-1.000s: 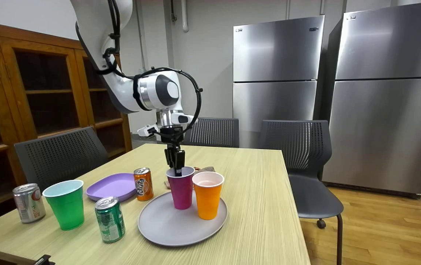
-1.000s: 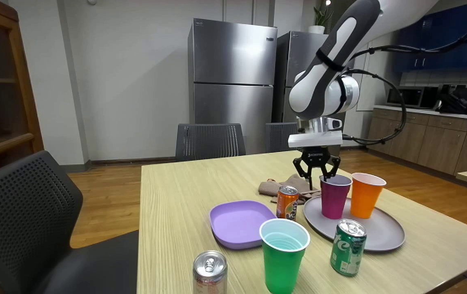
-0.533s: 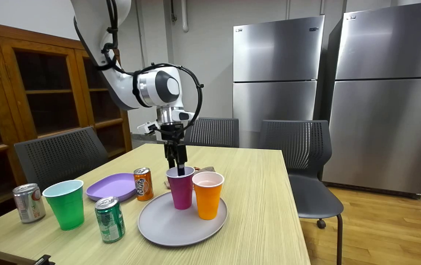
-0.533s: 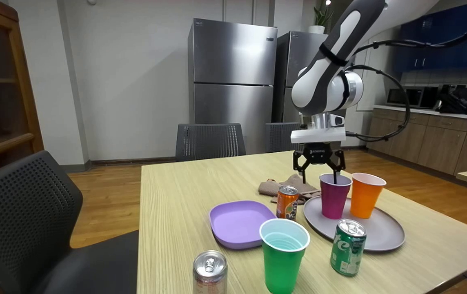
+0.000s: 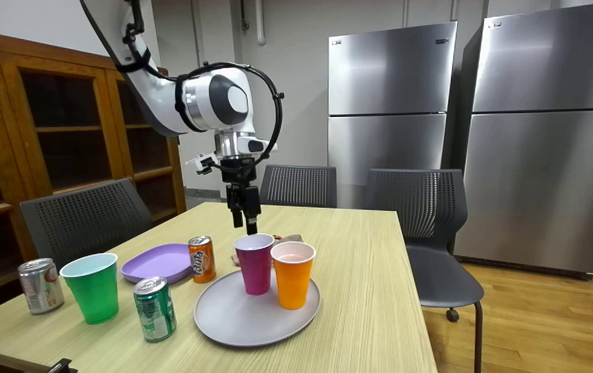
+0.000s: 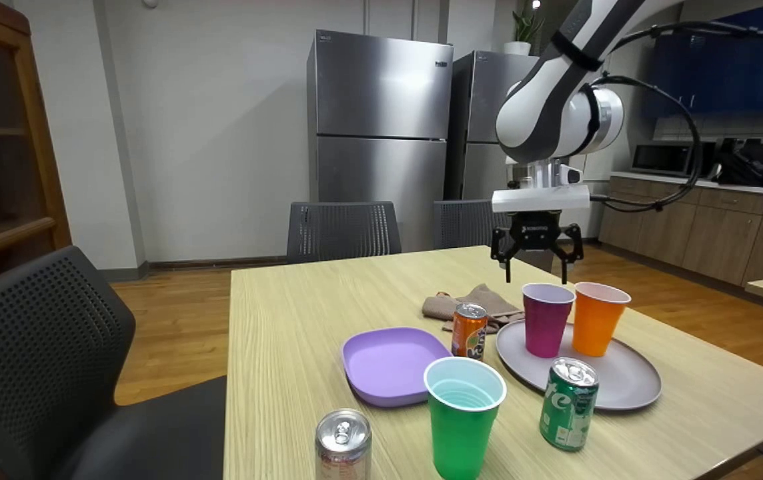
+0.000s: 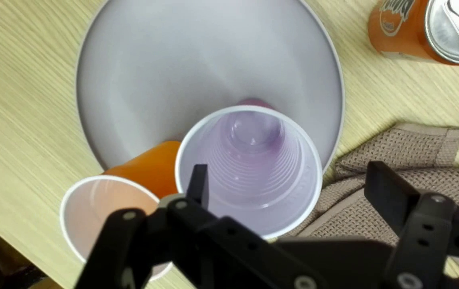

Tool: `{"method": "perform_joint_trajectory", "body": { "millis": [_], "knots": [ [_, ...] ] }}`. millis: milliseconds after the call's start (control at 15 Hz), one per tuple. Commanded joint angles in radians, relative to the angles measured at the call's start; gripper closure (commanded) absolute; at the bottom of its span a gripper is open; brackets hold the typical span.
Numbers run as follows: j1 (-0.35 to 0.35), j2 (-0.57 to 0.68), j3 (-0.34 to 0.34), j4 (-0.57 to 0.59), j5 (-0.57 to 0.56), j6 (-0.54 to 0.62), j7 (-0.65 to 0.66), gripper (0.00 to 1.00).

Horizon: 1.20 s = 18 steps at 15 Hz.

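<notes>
My gripper (image 6: 536,280) is open above the table with nothing between its fingers. Just below it, a magenta cup (image 6: 545,327) with a white rim stands upright on a round grey plate (image 5: 239,324). In the wrist view, the gripper (image 7: 288,172) shows its left finger (image 7: 199,184) over the mouth of the magenta cup (image 7: 253,192), which looks hollow inside. The right finger (image 7: 390,196) appears over a brown cloth (image 7: 418,148). Beside the magenta cup on the plate stands an orange cup (image 5: 293,282), also upright.
An orange Fanta can (image 5: 201,261) stands beside the plate, near a lilac dish (image 6: 388,367). Closer to that camera are a green cup (image 6: 461,433), a green can (image 6: 568,407) and a silver can (image 6: 343,447). Chairs (image 5: 415,202) stand around the table.
The jaws have spread wider, and the gripper has risen, its finger coming up out of the magenta cup. Both cups on the plate have stayed in place.
</notes>
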Motion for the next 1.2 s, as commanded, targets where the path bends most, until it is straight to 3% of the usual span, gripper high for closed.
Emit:
{"method": "perform_joint_trajectory", "body": {
  "millis": [0,67,733,1133],
  "knots": [
    [-0.01,-0.137,0.003,-0.126,-0.014,0.028,-0.03,0.0],
    [-0.008,-0.05,0.008,-0.042,-0.006,0.001,-0.003,0.0],
    [-0.012,-0.108,0.007,-0.093,-0.039,0.025,-0.01,0.0],
    [-0.021,-0.136,0.022,-0.107,-0.071,0.106,-0.167,0.0]
  ]
}}
